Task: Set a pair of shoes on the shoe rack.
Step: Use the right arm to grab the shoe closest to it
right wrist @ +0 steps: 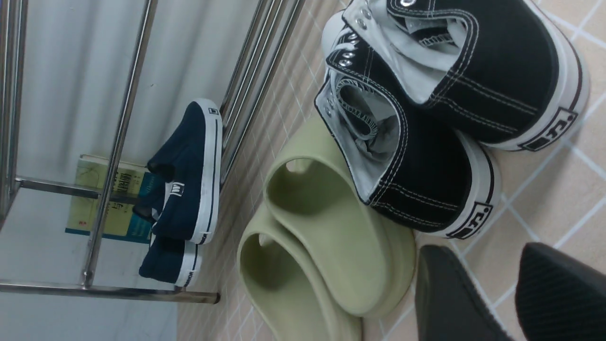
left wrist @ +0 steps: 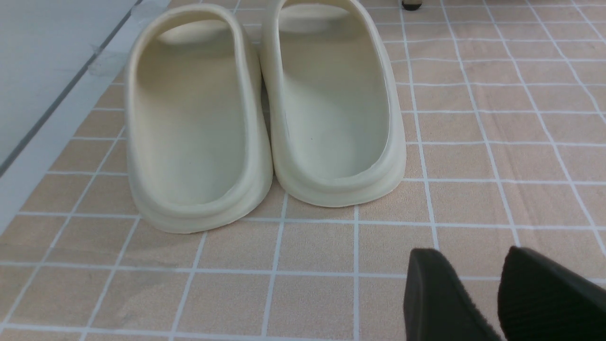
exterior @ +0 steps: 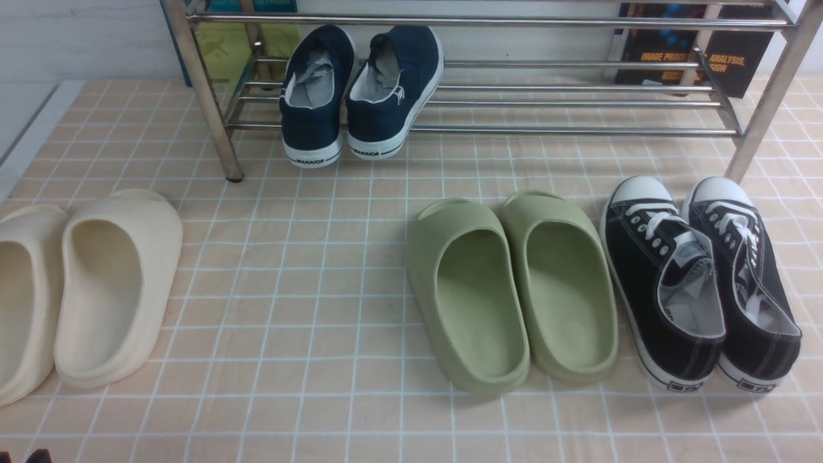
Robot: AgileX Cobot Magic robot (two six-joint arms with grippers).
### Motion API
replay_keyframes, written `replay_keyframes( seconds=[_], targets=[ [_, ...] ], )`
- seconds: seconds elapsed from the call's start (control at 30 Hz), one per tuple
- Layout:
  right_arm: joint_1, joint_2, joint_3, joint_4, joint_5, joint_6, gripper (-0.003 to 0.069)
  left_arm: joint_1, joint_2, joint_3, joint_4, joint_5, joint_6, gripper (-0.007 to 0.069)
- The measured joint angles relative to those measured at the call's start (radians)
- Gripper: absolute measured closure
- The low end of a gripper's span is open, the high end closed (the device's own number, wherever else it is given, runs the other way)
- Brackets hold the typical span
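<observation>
The pair of shoes, two black canvas sneakers (exterior: 662,283) with white toe caps and laces, stands side by side on the tiled floor at the right, toes toward the shoe rack (exterior: 488,130). The chrome rack runs across the back. In the right wrist view my right gripper (right wrist: 478,248) is open just behind the heel of the nearer sneaker (right wrist: 426,189), with only floor between its fingers. My left gripper (left wrist: 466,253) is open over bare tiles, apart from the sneakers. Only my left gripper's fingertips show in the front view, at the bottom left corner.
Navy slip-ons (exterior: 392,96) marked WARRIOR rest on the rack's lower bars at the left. Green foam slides (exterior: 469,289) lie directly left of the sneakers, almost touching. Cream slides (exterior: 109,289) sit far left, ahead of my left gripper. Books (exterior: 681,58) lean behind the rack.
</observation>
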Motion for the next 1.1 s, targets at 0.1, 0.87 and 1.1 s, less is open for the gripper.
replay_keyframes(
  seconds=[0.1, 0.87, 1.1],
  targets=[
    [0.0, 0.0, 0.0, -0.049, -0.006, -0.026, 0.0421, 0.0, 0.0, 0.0, 0.0, 0.0, 0.0, 0.0386],
    [0.043, 0.742, -0.898, -0.364, 0.608, -0.787, 0.0677, 0.0, 0.0, 0.0, 0.0, 0.0, 0.0, 0.0386],
    [0.263, 1.119, -1.078, -0.424, 0.769, -0.787, 0.0676, 0.0, 0.0, 0.0, 0.0, 0.0, 0.0, 0.0386]
  ],
)
